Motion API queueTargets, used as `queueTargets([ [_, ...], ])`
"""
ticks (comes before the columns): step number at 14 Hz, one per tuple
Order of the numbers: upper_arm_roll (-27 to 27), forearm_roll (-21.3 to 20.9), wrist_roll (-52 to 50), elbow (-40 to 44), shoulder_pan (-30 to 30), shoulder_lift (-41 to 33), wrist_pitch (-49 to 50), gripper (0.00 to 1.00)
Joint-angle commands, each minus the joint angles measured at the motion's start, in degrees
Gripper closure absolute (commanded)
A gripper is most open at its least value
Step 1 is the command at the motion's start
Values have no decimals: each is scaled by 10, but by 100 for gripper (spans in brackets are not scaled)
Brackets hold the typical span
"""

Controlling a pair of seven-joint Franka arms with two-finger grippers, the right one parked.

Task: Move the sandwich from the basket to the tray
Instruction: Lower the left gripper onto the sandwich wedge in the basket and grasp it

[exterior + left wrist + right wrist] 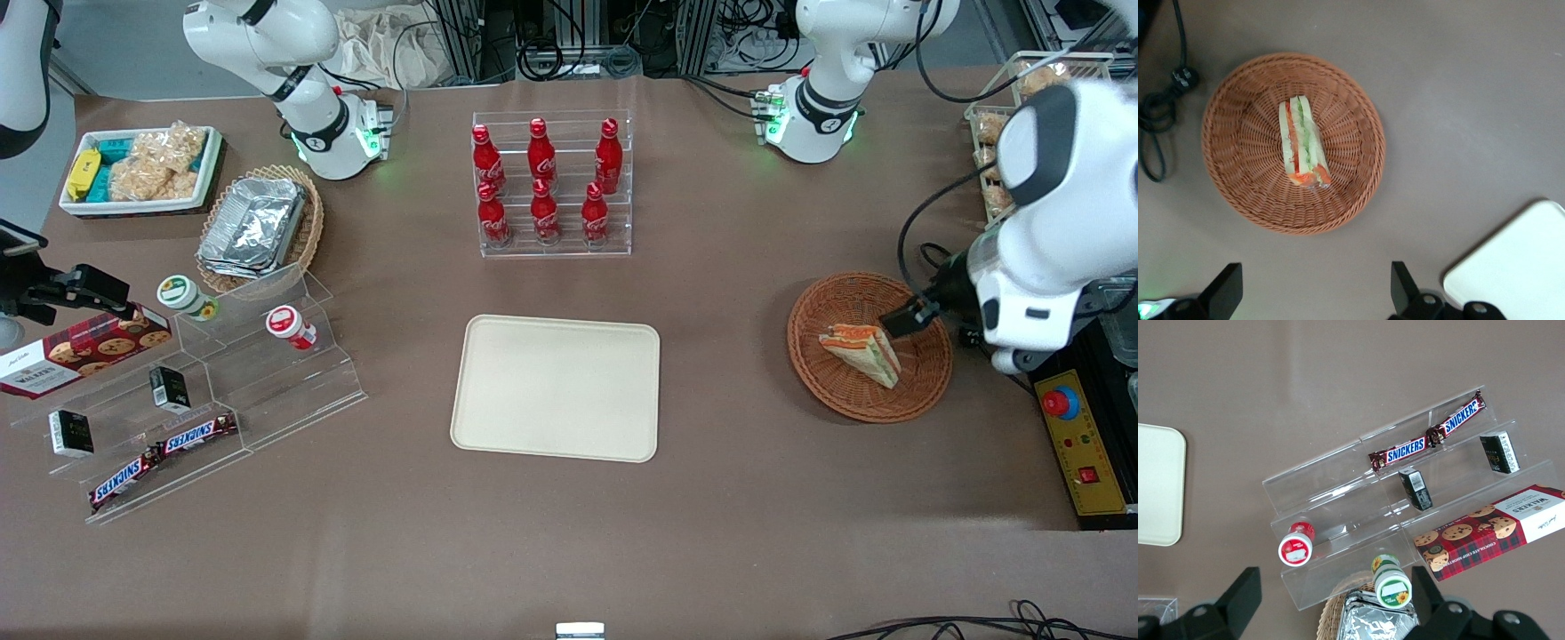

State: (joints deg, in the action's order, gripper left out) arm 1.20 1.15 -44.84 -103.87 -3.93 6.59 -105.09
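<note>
The sandwich (pixel 862 351) is a wrapped wedge with orange, red and green layers, lying in the round reddish-brown wicker basket (pixel 831 391) toward the working arm's end of the table. The cream tray (pixel 556 387) lies flat and bare in the middle of the table. My left gripper (pixel 916 313) hangs above the basket's rim, on the side away from the tray. In the left wrist view the gripper (pixel 1315 293) is open and empty, with its fingers (pixel 1225 293) wide apart well above the table beside the basket (pixel 1238 180). The sandwich (pixel 1303 143) and a corner of the tray (pixel 1518 280) show there too.
A clear rack of red cola bottles (pixel 551 187) stands farther from the front camera than the tray. A control box with a red button (pixel 1080 444) sits beside the basket, and a black cable (pixel 1158 113) lies near it. A tiered acrylic stand with snacks (pixel 204 382) is toward the parked arm's end.
</note>
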Motion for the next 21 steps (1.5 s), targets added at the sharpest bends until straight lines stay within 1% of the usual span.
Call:
queueTargets([
  [1, -4, -2, -54, -99, 26, -4, -104, 0],
  [2, -4, -1, -59, -113, 33, 5, -132, 0],
  [6, -4, -1, -93, -129, 45, 60, -193, 0],
  [11, -4, 3, -126, -200, 45, 85, -312, 0],
  [15, -4, 3, -126, -210, 45, 102, -327, 1],
  [16, -4, 4, -129, -209, 45, 106, -327, 10],
  [17, -4, 5, -139, -208, 45, 109, -327, 28],
  [18, -4, 5, -144, -208, 45, 110, -327, 56],
  [19, -4, 4, -143, -208, 47, 111, -327, 82],
  [20, -4, 0, -142, -208, 49, 110, -326, 100],
  [21, -4, 0, -142, -207, 49, 101, -319, 100],
])
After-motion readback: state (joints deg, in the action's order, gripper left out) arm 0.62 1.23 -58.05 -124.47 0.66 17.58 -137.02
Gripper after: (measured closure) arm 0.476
